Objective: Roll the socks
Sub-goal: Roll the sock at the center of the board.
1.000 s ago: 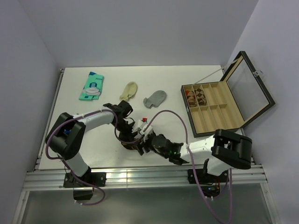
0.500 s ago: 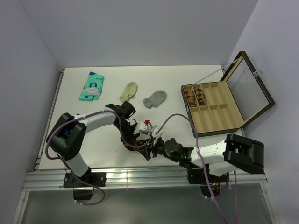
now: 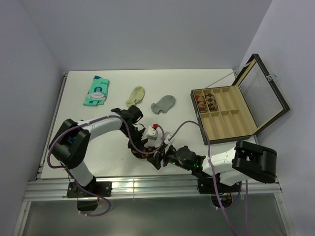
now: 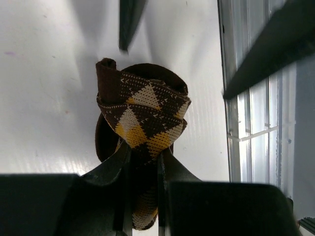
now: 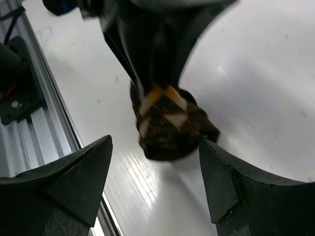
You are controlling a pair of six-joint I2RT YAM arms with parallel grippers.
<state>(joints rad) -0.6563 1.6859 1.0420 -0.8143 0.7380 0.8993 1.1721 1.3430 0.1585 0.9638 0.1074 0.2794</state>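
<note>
Its wrist view shows the left gripper [image 4: 143, 152] pinching the brown sock [image 4: 142, 108] (rolled up); the right gripper [image 5: 155, 167], fingers wide apart, has backed off.

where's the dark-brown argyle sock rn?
In the top view, the dark-brown argyle sock is bunched by the centre front edge of the white table, clamped in the left pincer, with the open right pincer facing it.

Over the last second your right arm has shifted along the near rail, its shoulder block swinging out to the right. Your right gripper [image 5: 153, 142] has slid back toward the rail. Your left gripper [image 4: 142, 152], pinching the argyle sock [image 4: 142, 118], has edged slightly rightward.
</note>
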